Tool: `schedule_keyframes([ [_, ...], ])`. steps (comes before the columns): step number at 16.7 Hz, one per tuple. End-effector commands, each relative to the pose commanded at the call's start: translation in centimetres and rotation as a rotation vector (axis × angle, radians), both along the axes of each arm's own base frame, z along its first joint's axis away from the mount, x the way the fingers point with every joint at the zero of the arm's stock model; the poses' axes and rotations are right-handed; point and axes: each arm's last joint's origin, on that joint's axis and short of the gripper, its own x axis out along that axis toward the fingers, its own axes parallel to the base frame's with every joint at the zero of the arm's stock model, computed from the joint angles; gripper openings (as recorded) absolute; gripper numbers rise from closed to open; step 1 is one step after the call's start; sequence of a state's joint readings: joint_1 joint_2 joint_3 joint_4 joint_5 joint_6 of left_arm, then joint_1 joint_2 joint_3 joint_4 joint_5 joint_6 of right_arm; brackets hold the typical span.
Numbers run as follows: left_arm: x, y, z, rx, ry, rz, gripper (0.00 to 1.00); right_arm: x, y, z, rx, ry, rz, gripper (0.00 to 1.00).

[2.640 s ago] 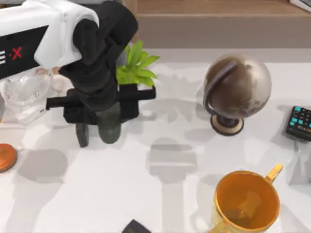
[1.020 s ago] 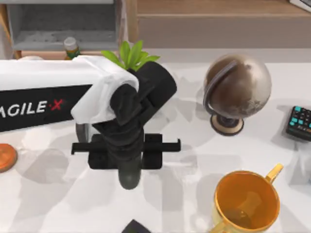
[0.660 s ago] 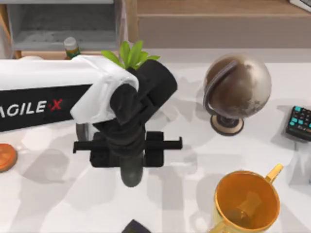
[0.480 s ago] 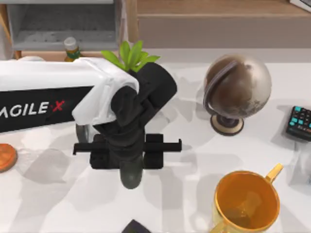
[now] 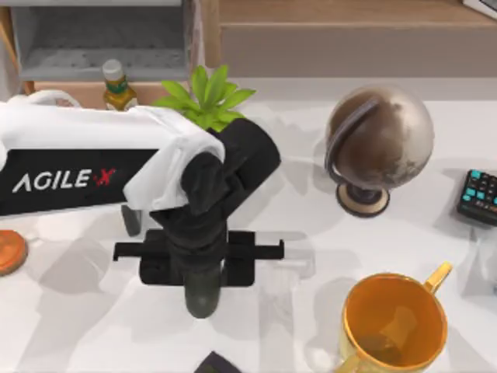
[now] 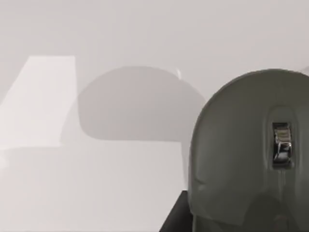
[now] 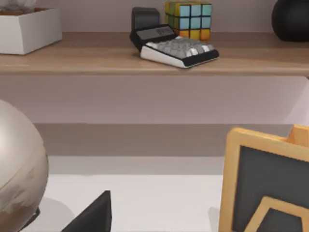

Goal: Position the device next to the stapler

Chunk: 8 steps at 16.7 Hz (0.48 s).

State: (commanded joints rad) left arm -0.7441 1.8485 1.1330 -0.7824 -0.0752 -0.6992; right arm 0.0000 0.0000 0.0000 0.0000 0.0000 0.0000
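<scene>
On the table stand one brown-and-silver globe on a round wooden base [image 5: 379, 148], one glossy orange mug with a handle [image 5: 394, 323], one leafy green potted plant [image 5: 208, 97] and one small bottle with a pale cap [image 5: 116, 84]. There is one grey computer mouse with a metal scroll wheel [image 6: 251, 150], one dark remote with teal buttons [image 5: 478, 196] and one flat orange disc [image 5: 11, 252]. The wooden shelf carries one multicoloured puzzle cube [image 7: 189, 18] and one black-and-white calculator with grey keys [image 7: 172, 45].

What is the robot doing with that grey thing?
The left gripper holds a grey mouse just above the white table, in front of the plant. A globe and an orange cup stand to the right. No stapler is in sight.
</scene>
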Motion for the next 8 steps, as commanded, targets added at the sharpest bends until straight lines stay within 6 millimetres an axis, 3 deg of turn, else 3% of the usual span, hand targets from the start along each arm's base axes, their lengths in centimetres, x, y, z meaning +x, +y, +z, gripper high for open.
schedule_keyframes([
  [8, 0.00, 0.00, 0.00, 0.000, 0.000, 0.000, 0.60, 0.00, 0.00, 0.00, 0.000, 0.000, 0.000, 1.00],
])
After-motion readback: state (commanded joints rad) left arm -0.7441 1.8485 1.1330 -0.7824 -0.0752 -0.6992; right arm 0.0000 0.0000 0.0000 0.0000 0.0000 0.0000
